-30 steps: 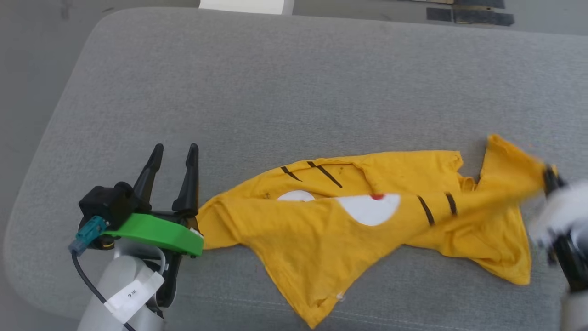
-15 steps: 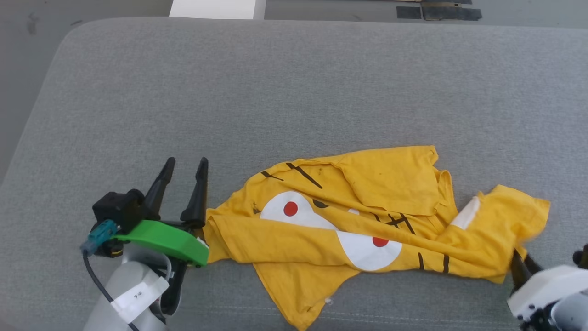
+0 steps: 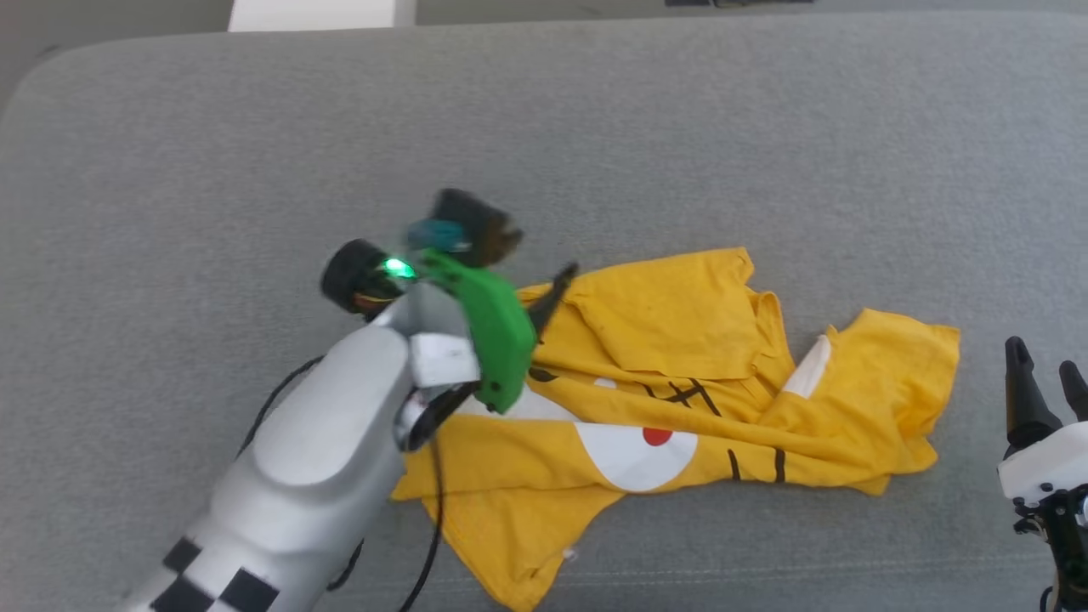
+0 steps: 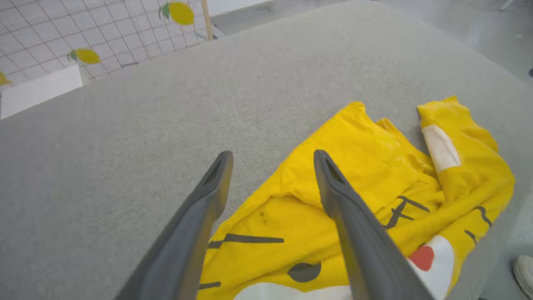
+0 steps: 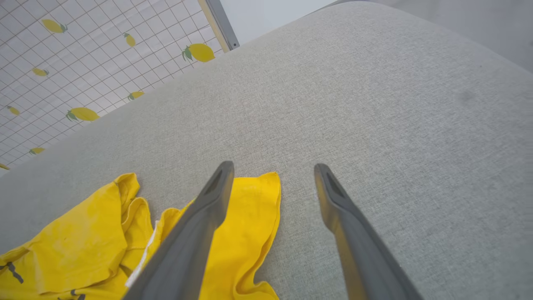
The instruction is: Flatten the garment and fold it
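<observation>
Garment: yellow T-shirt, lay crumpled with its print partly up on the grey cushion, just 4 o'clock of centre in my head view. Left gripper: fingers were spread with nothing between them, at the shirt's 10 o'clock edge; I could not judge contact. Right gripper: spread, empty, stood clear at the shirt's 3 o'clock.

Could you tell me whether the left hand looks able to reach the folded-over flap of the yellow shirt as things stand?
Probably yes. The left hand is open and poised over the flap edge of the garment, with nothing in between. The right hand sits apart, off to the side.
</observation>
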You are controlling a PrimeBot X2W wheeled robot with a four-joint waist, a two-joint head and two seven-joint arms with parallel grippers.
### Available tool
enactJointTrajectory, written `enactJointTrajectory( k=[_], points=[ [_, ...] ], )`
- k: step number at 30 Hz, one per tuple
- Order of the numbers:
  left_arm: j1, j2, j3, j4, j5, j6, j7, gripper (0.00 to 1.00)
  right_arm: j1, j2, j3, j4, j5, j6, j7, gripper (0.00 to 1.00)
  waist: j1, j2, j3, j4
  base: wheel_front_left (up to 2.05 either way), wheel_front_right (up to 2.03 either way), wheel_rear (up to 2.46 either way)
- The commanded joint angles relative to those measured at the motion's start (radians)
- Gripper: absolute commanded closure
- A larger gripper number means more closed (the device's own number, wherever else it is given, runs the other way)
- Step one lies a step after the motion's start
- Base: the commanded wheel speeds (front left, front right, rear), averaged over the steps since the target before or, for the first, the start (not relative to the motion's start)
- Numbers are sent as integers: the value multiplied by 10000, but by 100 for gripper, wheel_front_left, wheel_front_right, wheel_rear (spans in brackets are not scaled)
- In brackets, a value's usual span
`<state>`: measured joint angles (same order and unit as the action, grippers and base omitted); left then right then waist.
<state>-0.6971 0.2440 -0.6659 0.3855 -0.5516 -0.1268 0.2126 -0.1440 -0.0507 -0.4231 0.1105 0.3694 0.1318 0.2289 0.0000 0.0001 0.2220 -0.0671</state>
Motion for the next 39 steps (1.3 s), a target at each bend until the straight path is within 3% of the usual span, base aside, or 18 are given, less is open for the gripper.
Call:
enactJointTrajectory(
  k=[1, 5, 17, 18, 19, 20, 25, 30, 39],
  points=[
    [-487, 162, -615, 195, -166, -38, 612, 0, -133, 5, 38, -34, 38, -11, 4, 0, 0, -1, 363, -447, 0, 0, 0],
    [-1487, 659, -1890, 728, -469, -38, 1923, 0, -161, 5, 392, 140, 352, -11, -127, 0, 0, -1, 769, -1001, 0, 0, 0],
    [-2080, 1006, -2783, 1731, -1491, -38, 2747, 0, -22, 5, 795, 902, 731, -11, -1020, 0, 0, -1, 1536, -1713, 0, 0, 0],
    [-2082, 1005, -2806, 1780, -1568, -38, 2759, 11, -18, 5, 816, 961, 738, -11, -1066, 0, 0, -1, 1547, -1712, 0, 0, 0],
    [-2099, 1002, -2833, 1806, -1598, -38, 2745, 65, -17, 5, 828, 1009, 735, -11, -1105, 0, 0, -1, 1552, -1700, 0, 0, 0],
    [-2114, 984, -2838, 1833, -1649, -38, 2683, 100, -20, 5, 834, 1072, 730, -11, -1146, 0, 0, -1, 1549, -1666, 0, 0, 0],
    [-2188, 730, -2313, 1921, -2184, 31, 1975, 100, -81, 5, 764, 1261, 555, -11, -1187, 0, 0, -1, 1373, -1315, 0, 0, 0],
    [-2272, 559, -893, 2139, -3118, 643, 725, 100, -169, 5, 595, 1202, 239, -11, -1001, 0, 0, -1, 937, -723, 0, 0, 0],
    [-707, 1337, 1257, 2732, -4723, 1799, -625, 100, -88, 5, 446, 1012, -138, -11, -426, 0, 0, -1, 52, 575, 0, 0, 0]
  ],
)
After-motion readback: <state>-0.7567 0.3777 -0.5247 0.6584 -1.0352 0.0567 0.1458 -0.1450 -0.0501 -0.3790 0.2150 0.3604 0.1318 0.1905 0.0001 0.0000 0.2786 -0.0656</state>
